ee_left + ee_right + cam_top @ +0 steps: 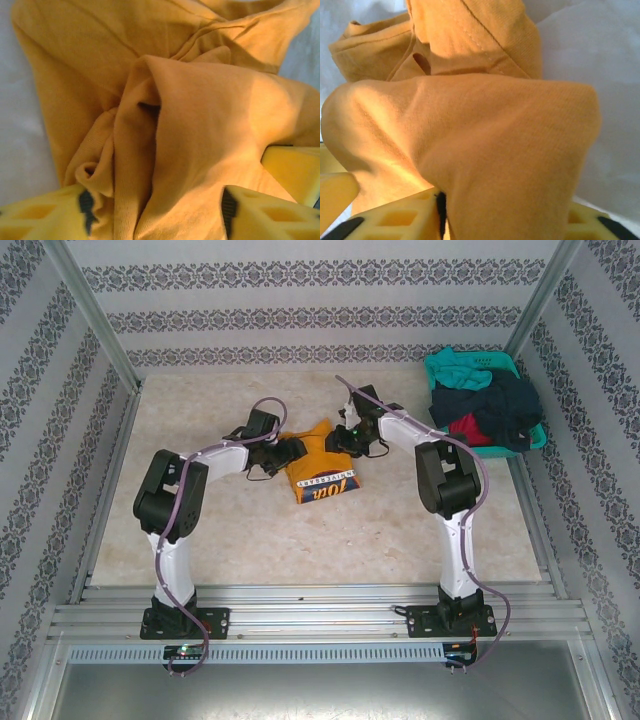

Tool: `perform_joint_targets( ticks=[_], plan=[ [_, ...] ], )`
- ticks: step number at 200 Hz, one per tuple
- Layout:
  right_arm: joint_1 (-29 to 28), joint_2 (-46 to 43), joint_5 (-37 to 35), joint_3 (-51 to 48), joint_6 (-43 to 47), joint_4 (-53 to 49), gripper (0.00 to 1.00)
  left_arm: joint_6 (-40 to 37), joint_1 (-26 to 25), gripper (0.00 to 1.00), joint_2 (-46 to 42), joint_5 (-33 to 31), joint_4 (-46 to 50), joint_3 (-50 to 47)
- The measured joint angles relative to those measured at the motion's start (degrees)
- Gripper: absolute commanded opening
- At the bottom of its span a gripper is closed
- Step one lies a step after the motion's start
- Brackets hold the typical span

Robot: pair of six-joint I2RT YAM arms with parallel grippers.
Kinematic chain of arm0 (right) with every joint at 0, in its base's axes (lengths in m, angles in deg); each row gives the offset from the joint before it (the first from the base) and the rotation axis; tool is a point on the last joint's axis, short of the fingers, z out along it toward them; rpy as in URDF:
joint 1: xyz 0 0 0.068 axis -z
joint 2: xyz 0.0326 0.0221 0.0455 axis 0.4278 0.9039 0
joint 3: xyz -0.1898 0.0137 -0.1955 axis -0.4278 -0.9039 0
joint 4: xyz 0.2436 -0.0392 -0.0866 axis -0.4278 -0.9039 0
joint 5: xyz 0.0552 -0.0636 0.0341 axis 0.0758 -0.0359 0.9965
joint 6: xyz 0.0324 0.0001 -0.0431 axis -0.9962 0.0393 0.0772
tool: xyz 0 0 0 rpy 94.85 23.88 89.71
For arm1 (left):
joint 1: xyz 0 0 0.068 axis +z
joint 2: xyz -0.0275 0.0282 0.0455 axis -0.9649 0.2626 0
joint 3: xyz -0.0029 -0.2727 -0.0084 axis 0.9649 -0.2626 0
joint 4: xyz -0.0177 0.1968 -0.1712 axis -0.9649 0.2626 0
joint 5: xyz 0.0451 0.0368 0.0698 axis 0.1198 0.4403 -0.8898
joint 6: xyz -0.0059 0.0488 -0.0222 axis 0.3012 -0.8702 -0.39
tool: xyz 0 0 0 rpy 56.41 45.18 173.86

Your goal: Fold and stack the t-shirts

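Mid-frame in the top view, the orange-yellow t-shirt lies crumpled on the pale desk, with print showing along its lower edge. The left gripper meets it from the left and the right gripper from the upper right. In the left wrist view, yellow fingers stand apart with a thick bunch of cloth filling the gap; I cannot tell whether they pinch it. The right fingers likewise flank a fold, and their grip is unclear. At upper right, a teal mesh basket holds a teal t-shirt, a navy t-shirt and a red t-shirt.
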Motion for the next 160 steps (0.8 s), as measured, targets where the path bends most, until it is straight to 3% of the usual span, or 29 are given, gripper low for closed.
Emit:
perform_joint_targets(
  ticks=[13,50,68,87,101,121,160],
  plan=[
    [-0.3,-1.3,0.0,-2.9,-0.6,1.6,0.36,0.1,0.0,0.50,0.0,0.9,0.4,0.0],
    [-2.1,-9.2,-0.1,-15.6,-3.7,5.2,0.35,-0.3,-0.4,0.51,-1.6,4.2,0.1,-4.8],
    [-3.7,-14.5,-0.6,-22.2,-5.2,5.9,0.42,-0.8,-0.6,0.52,-3.7,6.2,0.1,-7.3],
    [-5.2,-19.3,-1.4,-26.8,-5.6,5.0,0.63,-1.6,-1.0,0.59,-6.6,7.2,0.5,-11.0],
    [-5.9,-22.5,-2.0,-29.1,-4.9,4.5,0.73,-3.2,-1.2,0.69,-8.7,7.1,2.3,-12.6],
    [-5.4,-26.9,-3.1,-31.1,-4.4,4.0,0.78,-6.3,-1.0,0.82,-11.6,5.5,6.4,-12.8],
    [-1.8,-32.3,-3.4,-33.0,-5.6,4.9,0.77,-11.8,-1.2,0.84,-15.9,0.3,13.5,-8.3]
  ],
)
